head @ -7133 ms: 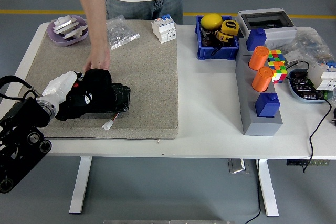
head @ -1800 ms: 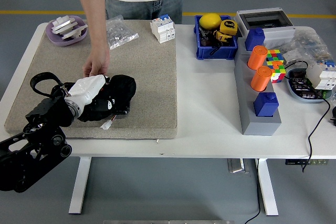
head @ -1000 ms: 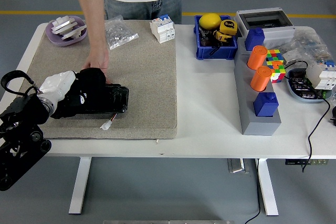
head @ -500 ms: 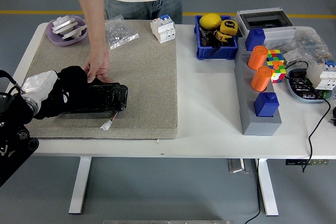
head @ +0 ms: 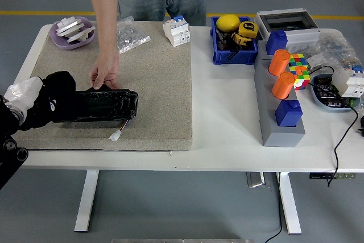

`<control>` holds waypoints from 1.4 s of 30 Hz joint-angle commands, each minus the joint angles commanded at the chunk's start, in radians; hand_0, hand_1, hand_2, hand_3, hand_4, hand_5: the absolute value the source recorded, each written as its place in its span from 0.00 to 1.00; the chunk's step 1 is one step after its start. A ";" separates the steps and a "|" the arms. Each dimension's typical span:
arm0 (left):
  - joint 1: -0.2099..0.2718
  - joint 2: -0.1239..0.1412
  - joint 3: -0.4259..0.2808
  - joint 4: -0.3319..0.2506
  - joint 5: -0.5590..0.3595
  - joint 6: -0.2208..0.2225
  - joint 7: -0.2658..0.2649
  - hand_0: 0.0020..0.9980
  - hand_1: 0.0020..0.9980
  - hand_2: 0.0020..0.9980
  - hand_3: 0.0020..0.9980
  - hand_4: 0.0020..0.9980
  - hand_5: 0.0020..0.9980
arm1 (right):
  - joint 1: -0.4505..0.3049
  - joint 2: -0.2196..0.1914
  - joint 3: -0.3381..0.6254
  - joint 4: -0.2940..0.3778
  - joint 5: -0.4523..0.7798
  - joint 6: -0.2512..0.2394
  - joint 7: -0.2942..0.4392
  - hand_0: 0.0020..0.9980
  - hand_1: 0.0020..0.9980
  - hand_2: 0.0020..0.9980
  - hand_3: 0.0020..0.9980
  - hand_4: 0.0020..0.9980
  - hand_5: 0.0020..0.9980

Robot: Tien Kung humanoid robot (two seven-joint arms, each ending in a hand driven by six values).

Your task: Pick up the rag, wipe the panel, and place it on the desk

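Observation:
A black panel (head: 105, 105) lies on the beige mat (head: 153, 78), with a white connector on thin wires at its front. My left hand (head: 25, 96), white-fingered on a black arm, grips a black rag (head: 54, 98) at the panel's left end, near the mat's left edge. A person's hand (head: 106, 74) rests on the panel's far edge and steadies it. My right arm does not show.
A purple dish (head: 73, 31) of parts, a plastic bag (head: 131, 35) and white breakers (head: 177, 31) sit along the mat's far edge. To the right are a blue bin (head: 234, 41), a grey block with orange cylinders (head: 282, 83), a cube and a cable.
My left hand has dragged the rag leftwards along the panel, from its middle to its left end, uncovering most of the panel. The person's hand stays on it.

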 joint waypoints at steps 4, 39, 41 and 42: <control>0.005 0.002 -0.017 0.027 -0.003 0.003 -0.007 0.23 0.26 0.53 0.48 0.26 0.00 | -0.001 0.000 0.003 0.001 -0.002 0.000 0.000 0.76 0.72 0.72 0.65 1.00 0.46; -0.069 0.008 0.040 0.247 -0.029 0.103 -0.161 0.42 0.51 0.55 0.55 0.58 0.00 | 0.008 0.006 0.046 0.015 -0.052 -0.003 -0.002 0.75 0.72 0.72 0.65 1.00 0.47; -0.070 0.008 0.042 0.245 -0.035 0.100 -0.162 0.44 0.56 0.59 0.57 0.64 0.00 | 0.008 0.006 0.047 0.015 -0.051 -0.004 -0.001 0.75 0.72 0.72 0.66 1.00 0.47; -0.072 0.008 0.042 0.246 -0.037 0.097 -0.162 0.44 0.56 0.59 0.57 0.64 0.00 | 0.008 0.005 0.047 0.015 -0.052 -0.004 -0.002 0.75 0.72 0.72 0.66 1.00 0.47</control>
